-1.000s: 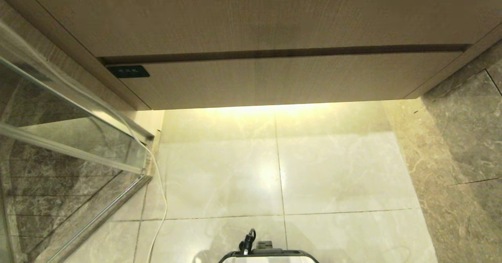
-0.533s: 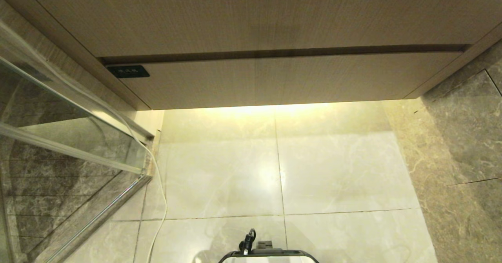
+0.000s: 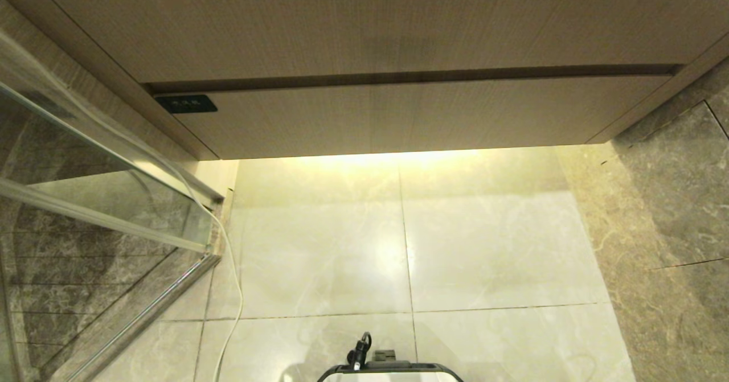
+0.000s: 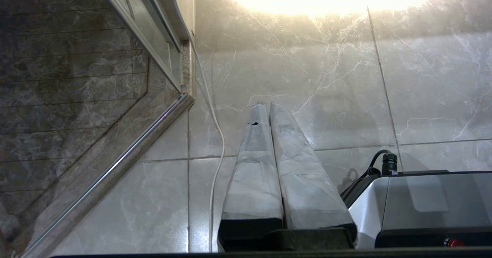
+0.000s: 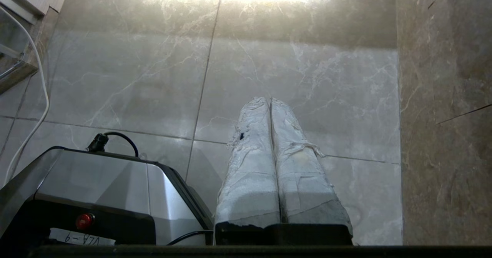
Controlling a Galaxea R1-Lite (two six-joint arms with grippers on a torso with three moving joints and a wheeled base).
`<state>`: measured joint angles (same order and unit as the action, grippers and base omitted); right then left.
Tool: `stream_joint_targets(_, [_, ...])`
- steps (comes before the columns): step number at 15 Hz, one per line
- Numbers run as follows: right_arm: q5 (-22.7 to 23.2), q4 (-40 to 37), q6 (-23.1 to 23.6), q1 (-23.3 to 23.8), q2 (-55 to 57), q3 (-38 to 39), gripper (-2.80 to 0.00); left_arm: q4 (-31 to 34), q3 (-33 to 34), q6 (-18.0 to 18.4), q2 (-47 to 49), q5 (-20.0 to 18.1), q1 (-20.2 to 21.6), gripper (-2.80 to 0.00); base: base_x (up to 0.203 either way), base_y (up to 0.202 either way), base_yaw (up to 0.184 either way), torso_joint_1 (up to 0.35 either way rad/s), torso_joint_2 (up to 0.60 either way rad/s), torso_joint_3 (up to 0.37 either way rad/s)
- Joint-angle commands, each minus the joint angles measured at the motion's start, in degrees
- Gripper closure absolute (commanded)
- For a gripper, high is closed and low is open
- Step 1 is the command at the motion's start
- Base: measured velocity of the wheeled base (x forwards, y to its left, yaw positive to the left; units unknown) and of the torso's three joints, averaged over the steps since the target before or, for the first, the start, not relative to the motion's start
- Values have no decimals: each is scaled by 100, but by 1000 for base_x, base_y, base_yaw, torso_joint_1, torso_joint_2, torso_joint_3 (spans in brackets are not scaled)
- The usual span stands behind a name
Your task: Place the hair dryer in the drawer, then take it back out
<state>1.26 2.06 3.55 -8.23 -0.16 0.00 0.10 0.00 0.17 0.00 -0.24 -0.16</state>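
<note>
1. Hair dryer: it shows in no view; only a thin white cord (image 3: 233, 291) trails along the pale marble floor (image 3: 490, 245) beside the glass shower screen (image 3: 85, 200).
2. Wide light-brown wood-grain drawer (image 3: 410, 117) with a small dark label (image 3: 186, 103) sits fully closed, so opening it likely comes first.
3. Left claw (image 4: 265, 104) and right claw (image 5: 269, 99) both hang over the floor with fingers pressed together, holding nothing.

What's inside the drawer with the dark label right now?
That cannot be seen. The drawer is shut, its front flush under the plain wood panel, so the inside is covered. No hair dryer shows in any view; only a white cord trails down across the floor tiles.
</note>
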Motion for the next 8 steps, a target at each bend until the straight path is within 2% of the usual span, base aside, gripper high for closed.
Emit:
stream_joint_targets(1, [3, 3, 8, -3, -213, 78, 0, -1, 1, 0, 0, -2, -2, 0, 0, 0, 0, 0, 0, 0])
stream_joint_targets(8, [5, 5, 14, -3, -213, 70, 0, -1, 0, 0, 0, -2, -2, 0, 0, 0, 0, 0, 0, 0])
